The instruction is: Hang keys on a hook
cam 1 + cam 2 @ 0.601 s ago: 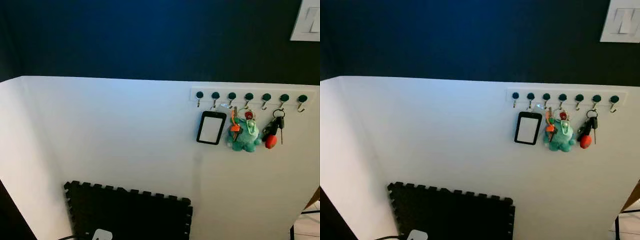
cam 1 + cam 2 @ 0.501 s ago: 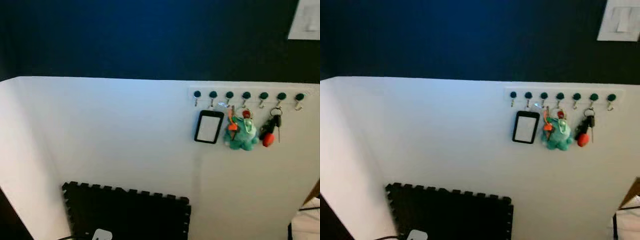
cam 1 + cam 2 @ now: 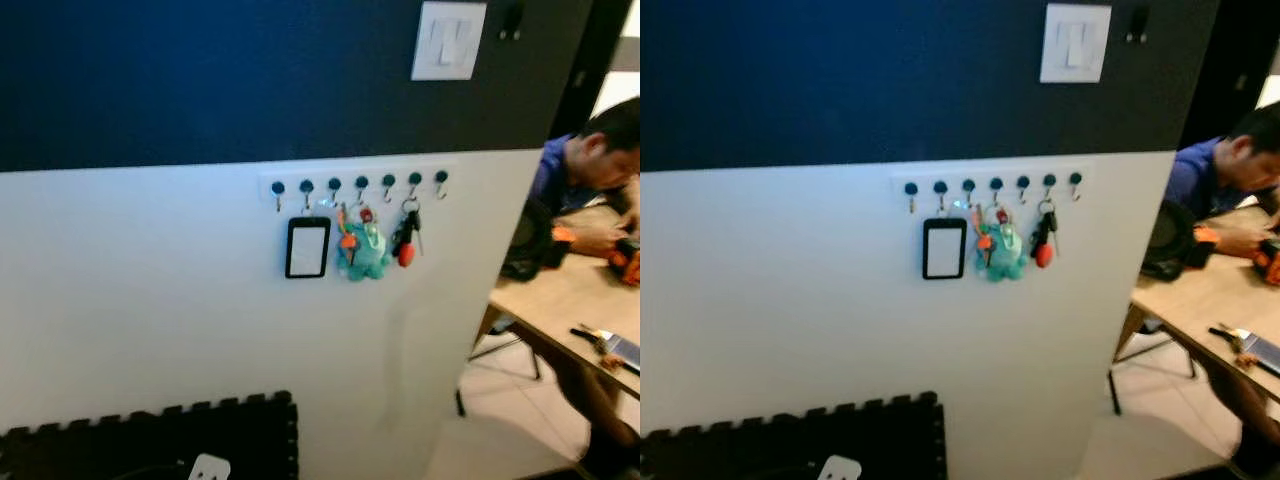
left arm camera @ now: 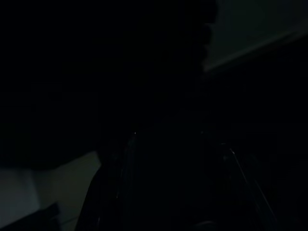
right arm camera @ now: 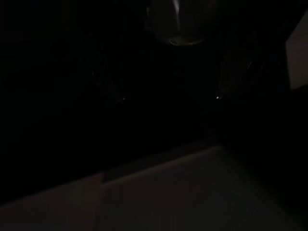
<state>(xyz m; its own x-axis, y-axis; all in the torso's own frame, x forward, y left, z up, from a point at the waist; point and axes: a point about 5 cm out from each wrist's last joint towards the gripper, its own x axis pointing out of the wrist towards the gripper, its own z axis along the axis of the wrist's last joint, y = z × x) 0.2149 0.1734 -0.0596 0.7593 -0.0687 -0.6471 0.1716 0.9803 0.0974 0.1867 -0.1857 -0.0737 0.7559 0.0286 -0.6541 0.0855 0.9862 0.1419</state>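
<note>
A white rail of small hooks (image 3: pixel 358 183) with dark round knobs is fixed on the white lower wall. From it hang a black-framed card (image 3: pixel 307 247), an orange key (image 3: pixel 345 240), a teal plush keychain (image 3: pixel 368 254) and a bunch of keys with a red fob (image 3: pixel 407 238). The hooks at both ends of the rail (image 3: pixel 278 190) (image 3: pixel 440 179) are bare. The wrist views are very dark: my left gripper (image 4: pixel 178 183) and right gripper (image 5: pixel 168 98) are only dim outlines.
A white light switch (image 3: pixel 448 40) sits on the dark blue upper wall. The wall ends at a corner on the right, where a person (image 3: pixel 585 170) sits at a wooden table (image 3: pixel 560 300). A black foam mat (image 3: pixel 150 445) leans low on the wall.
The camera has swung right and drawn back: the hook rail shifted left and looks smaller, and the wall corner, table and person have come into view. The hanging items have not moved.
</note>
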